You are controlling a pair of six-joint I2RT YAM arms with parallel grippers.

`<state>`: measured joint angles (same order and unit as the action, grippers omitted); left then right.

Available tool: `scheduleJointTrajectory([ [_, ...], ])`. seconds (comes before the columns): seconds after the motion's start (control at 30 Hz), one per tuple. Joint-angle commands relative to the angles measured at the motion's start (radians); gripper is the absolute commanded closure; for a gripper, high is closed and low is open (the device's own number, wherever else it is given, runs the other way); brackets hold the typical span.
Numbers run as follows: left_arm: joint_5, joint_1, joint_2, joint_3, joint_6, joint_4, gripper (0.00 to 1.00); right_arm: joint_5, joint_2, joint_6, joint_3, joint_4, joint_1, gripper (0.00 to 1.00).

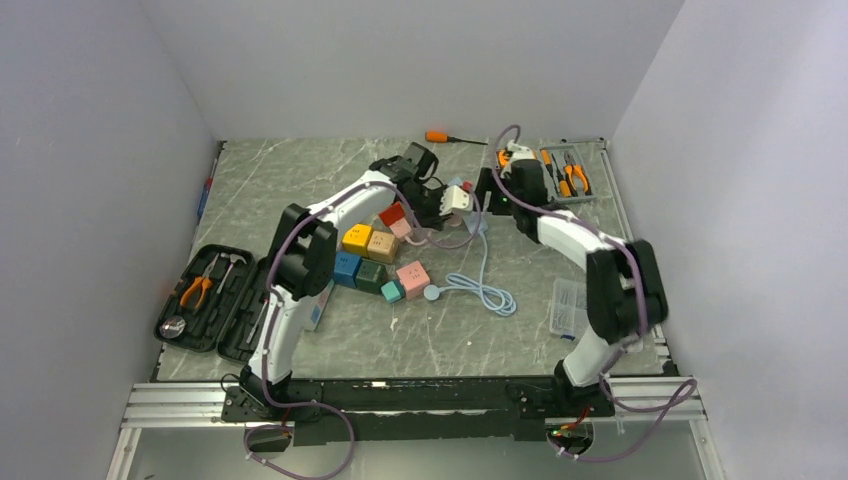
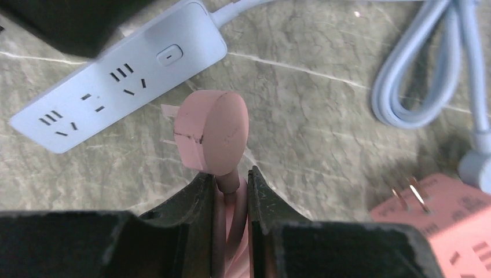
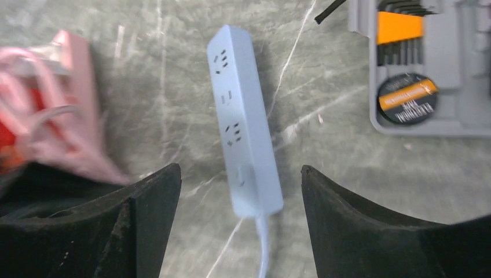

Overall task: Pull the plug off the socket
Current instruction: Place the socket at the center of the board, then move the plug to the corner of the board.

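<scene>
Left wrist view, left gripper pinching the pink plug by its neck, prongs clear of the white power strip, right gripper spread wide above it.

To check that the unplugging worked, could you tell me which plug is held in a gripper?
The round pink plug, pinched at its cord by the left gripper, prongs bare; the light-blue plug lies free.
</scene>
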<state>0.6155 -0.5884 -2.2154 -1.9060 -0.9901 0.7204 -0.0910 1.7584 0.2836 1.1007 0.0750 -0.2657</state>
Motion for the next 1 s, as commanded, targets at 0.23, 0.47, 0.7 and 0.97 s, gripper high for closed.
scheduleJointTrajectory([
  [0.23,-0.192,-0.014,-0.122,-0.205,0.192,0.043,0.51,0.135,-0.483,0.203,-0.378,0.056,-0.312,0.45],
  [0.47,-0.116,0.029,-0.007,-0.261,0.273,0.213,0.01,0.195,-0.541,0.231,-0.46,0.044,-0.401,0.36],
  [0.7,-0.062,0.166,0.146,-0.354,0.39,0.438,0.01,0.182,-0.492,0.203,-0.402,0.054,-0.437,0.25],
  [0.97,-0.096,0.329,0.343,-0.08,0.508,0.396,0.01,0.182,-0.212,0.157,-0.17,-0.014,-0.527,0.22],
])
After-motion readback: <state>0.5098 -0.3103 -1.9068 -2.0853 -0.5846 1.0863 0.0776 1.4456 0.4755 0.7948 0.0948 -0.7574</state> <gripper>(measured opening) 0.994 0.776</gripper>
